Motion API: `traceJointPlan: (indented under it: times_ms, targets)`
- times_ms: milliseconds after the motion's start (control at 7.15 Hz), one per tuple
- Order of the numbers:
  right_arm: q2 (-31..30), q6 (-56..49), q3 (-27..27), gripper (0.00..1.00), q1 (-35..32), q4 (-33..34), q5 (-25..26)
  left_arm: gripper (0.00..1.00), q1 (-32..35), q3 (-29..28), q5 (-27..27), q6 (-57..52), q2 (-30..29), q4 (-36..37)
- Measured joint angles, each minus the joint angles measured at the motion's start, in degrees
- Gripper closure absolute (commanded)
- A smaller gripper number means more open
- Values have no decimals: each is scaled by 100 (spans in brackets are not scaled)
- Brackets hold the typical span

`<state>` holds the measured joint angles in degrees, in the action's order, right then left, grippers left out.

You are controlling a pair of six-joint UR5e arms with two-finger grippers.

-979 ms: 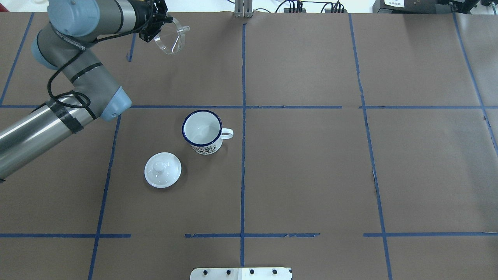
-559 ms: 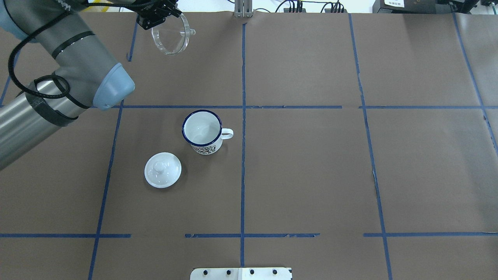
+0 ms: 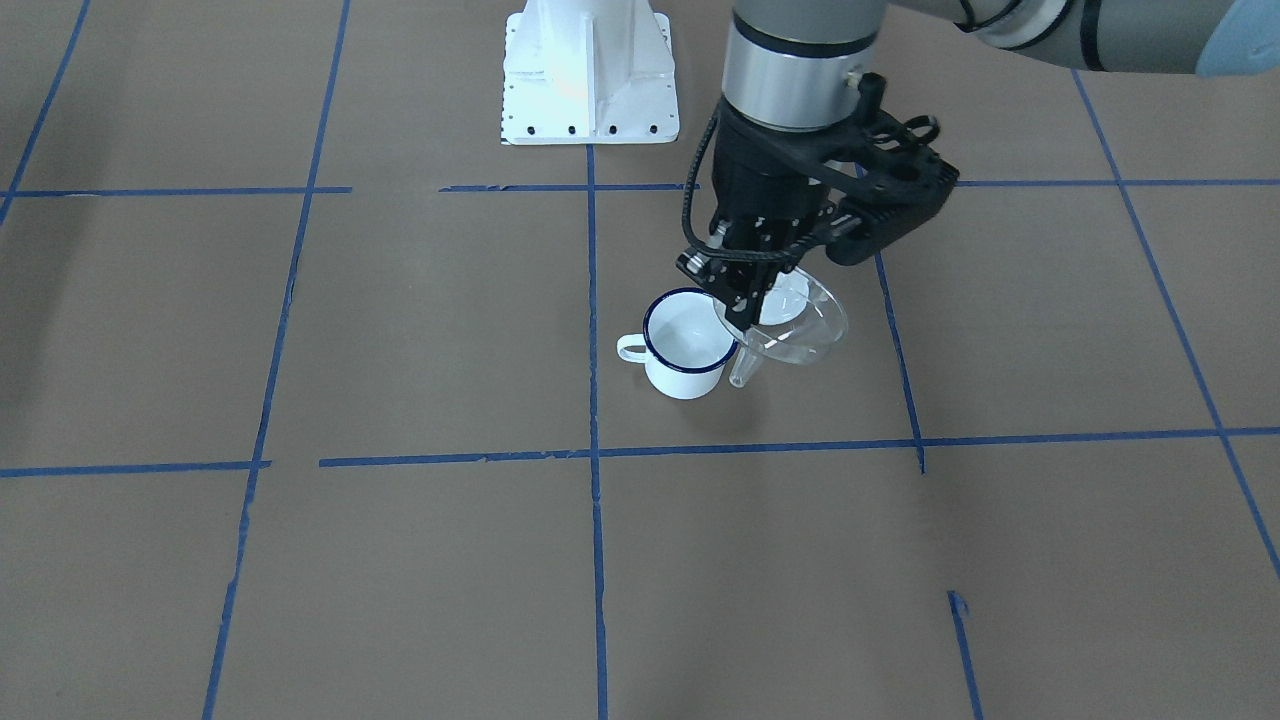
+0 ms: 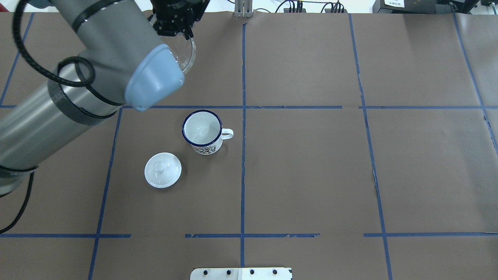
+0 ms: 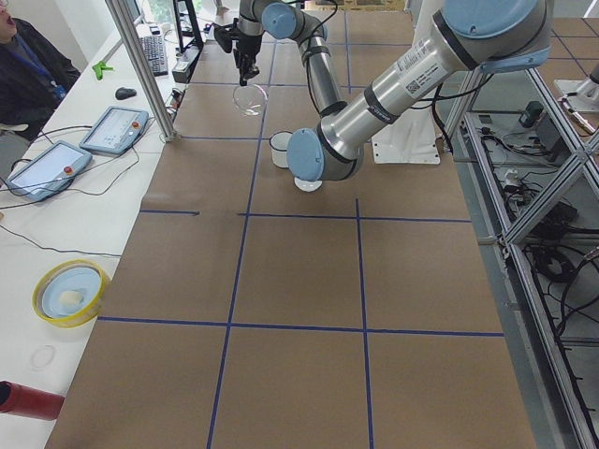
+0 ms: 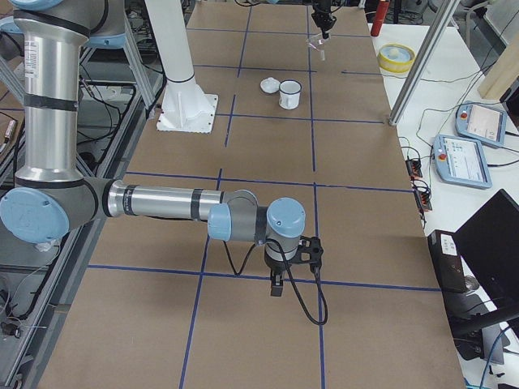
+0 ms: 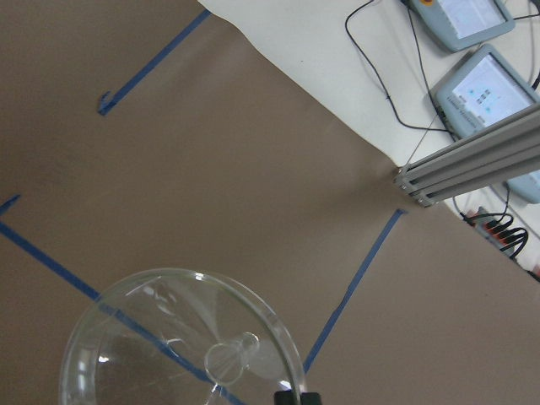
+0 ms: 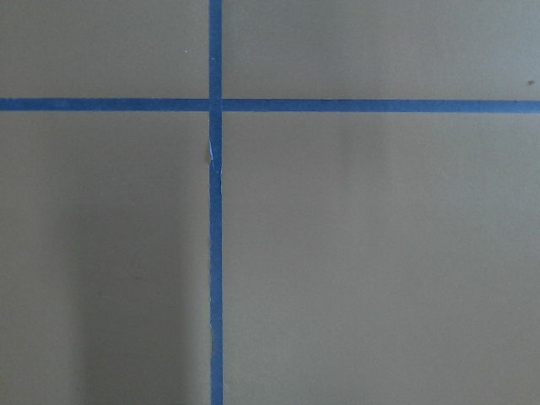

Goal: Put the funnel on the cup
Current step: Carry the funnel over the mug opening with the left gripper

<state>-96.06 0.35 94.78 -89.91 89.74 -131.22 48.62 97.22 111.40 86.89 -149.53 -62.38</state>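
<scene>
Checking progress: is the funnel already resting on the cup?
No, the left pincer holds the funnel in the air, apart from the cup, whose mouth is uncovered.

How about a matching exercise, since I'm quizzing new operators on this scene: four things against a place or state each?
Things:
1. funnel
2. cup
3. lid
4. right end effector

Places or states:
a. knob up, lying next to the cup
b. low over bare paper, far from the cup
c. held in the air by the left end effector
d. upright and empty

Pairs: 1-c, 2-d, 3-a, 4-b
</scene>
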Motion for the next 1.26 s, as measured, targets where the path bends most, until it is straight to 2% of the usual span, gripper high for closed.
traceJointPlan:
  times_ms: [140,420,839,1259]
  targets:
    - [0,0,0,0,0,0,0,100,-241,-331,1,-362,-222,410]
    - [0,0,0,0,0,0,0,100,-688,-989,5,-743,-401,580]
    - [0,0,0,0,0,0,0,100,-1029,-1566,-4,-819,-338,60]
    - [0,0,-3,0,0,0,0,100,-1143,-1644,-12,-823,-57,-186]
